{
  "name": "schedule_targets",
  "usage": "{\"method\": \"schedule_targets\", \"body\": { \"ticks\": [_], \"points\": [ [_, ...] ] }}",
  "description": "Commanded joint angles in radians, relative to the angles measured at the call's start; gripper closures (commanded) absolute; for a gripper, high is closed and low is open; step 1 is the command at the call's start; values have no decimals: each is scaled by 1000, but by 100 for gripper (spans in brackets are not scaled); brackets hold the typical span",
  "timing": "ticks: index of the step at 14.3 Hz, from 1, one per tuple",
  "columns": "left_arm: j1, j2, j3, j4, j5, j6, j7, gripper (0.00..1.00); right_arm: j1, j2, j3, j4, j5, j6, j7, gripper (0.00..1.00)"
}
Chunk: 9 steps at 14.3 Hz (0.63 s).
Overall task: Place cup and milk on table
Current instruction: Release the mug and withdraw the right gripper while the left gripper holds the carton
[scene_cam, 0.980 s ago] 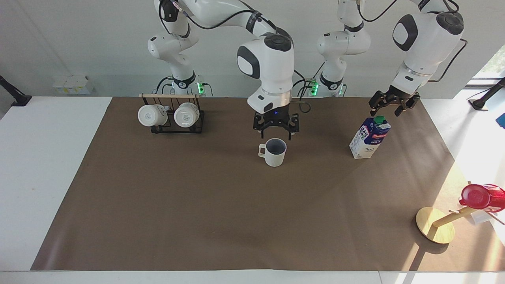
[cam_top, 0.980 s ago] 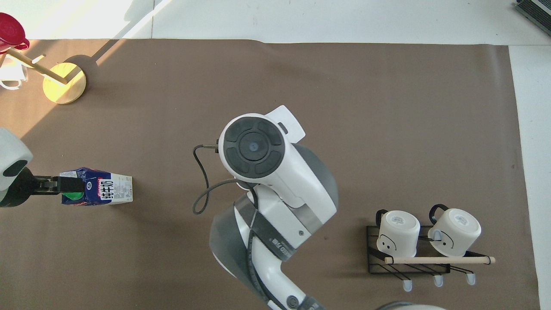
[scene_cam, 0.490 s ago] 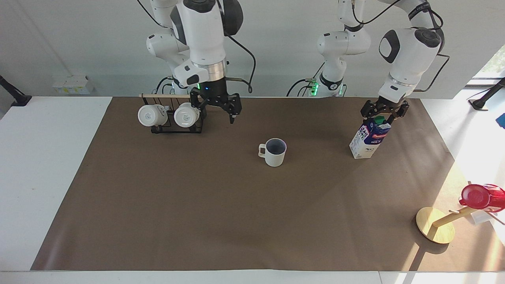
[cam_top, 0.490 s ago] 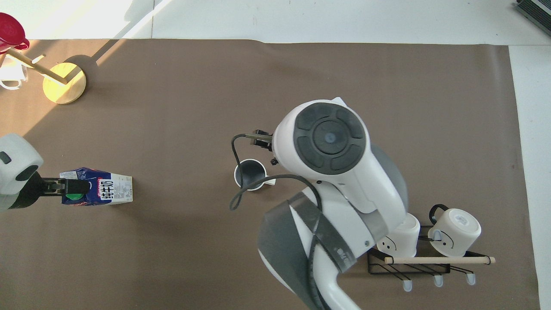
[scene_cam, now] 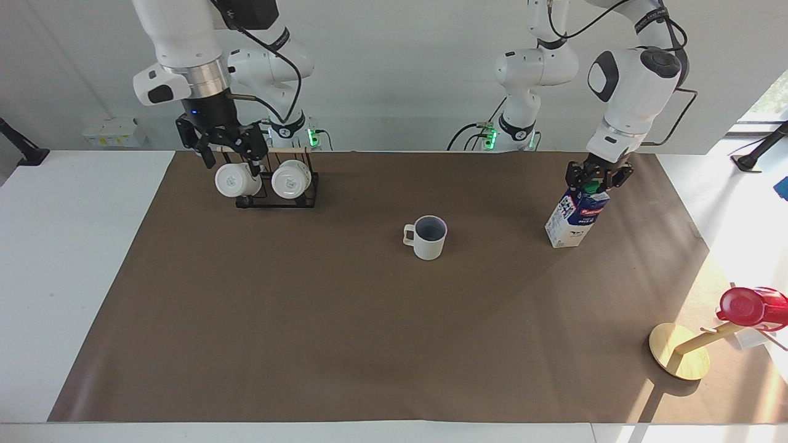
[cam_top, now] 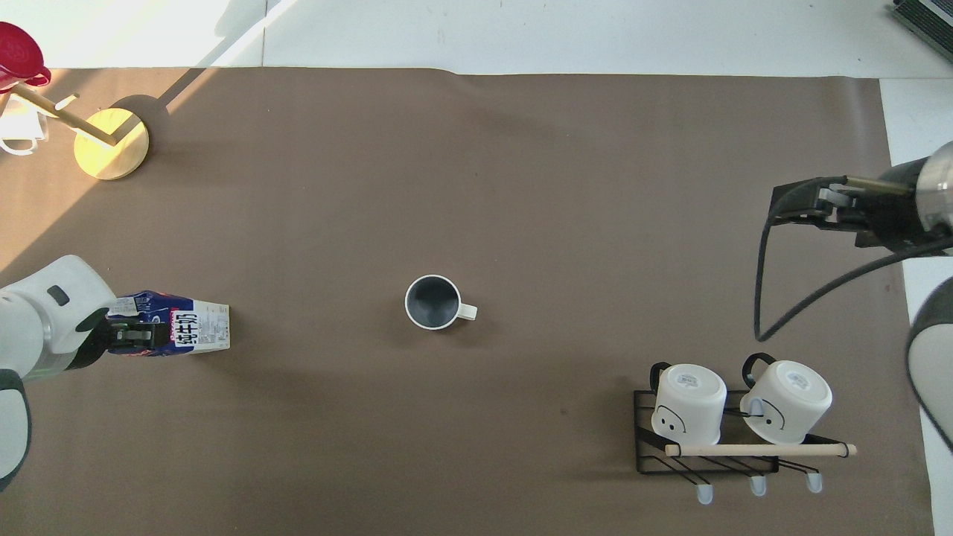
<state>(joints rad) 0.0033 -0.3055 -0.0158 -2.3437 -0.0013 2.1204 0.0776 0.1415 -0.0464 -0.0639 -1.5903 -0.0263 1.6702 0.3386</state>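
The cup (scene_cam: 429, 237), off-white with a bluish-grey inside, stands upright on the brown sheet of the table (scene_cam: 369, 338) near its middle, with nothing touching it (cam_top: 432, 301). The milk (scene_cam: 569, 224) is a blue and white carton with a green cap, standing toward the left arm's end (cam_top: 197, 331). My left gripper (scene_cam: 596, 179) is down on the carton's top, its fingers closed in around the cap and ridge (cam_top: 126, 335). My right gripper (scene_cam: 229, 154) hangs open in the air toward the right arm's end, holding nothing (cam_top: 797, 208).
A black wire rack (scene_cam: 277, 181) with two white mugs stands near the robots toward the right arm's end (cam_top: 737, 417). A wooden stand (scene_cam: 677, 360) carrying a red cup (scene_cam: 745, 306) sits far from the robots at the left arm's end.
My right gripper rose from just above the cup and swung away toward the right arm's end. My left gripper came down onto the milk's top and its fingers closed in.
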Motion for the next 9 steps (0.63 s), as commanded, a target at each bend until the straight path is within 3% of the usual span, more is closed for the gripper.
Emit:
{"method": "schedule_targets", "body": {
  "ticks": [1,4,9],
  "points": [
    [-13,-24,10,-20,21,9,5,54,-49,3,12,56,8,-50,-67,0],
    [-13,-9,8,36,21,-17,-7,62,-85,16,12,98,6,-91,-78,0],
    [-144,150,4,389,20,-273,-237,62,-82,56,18,168,9,-168,-79,0]
  ]
}}
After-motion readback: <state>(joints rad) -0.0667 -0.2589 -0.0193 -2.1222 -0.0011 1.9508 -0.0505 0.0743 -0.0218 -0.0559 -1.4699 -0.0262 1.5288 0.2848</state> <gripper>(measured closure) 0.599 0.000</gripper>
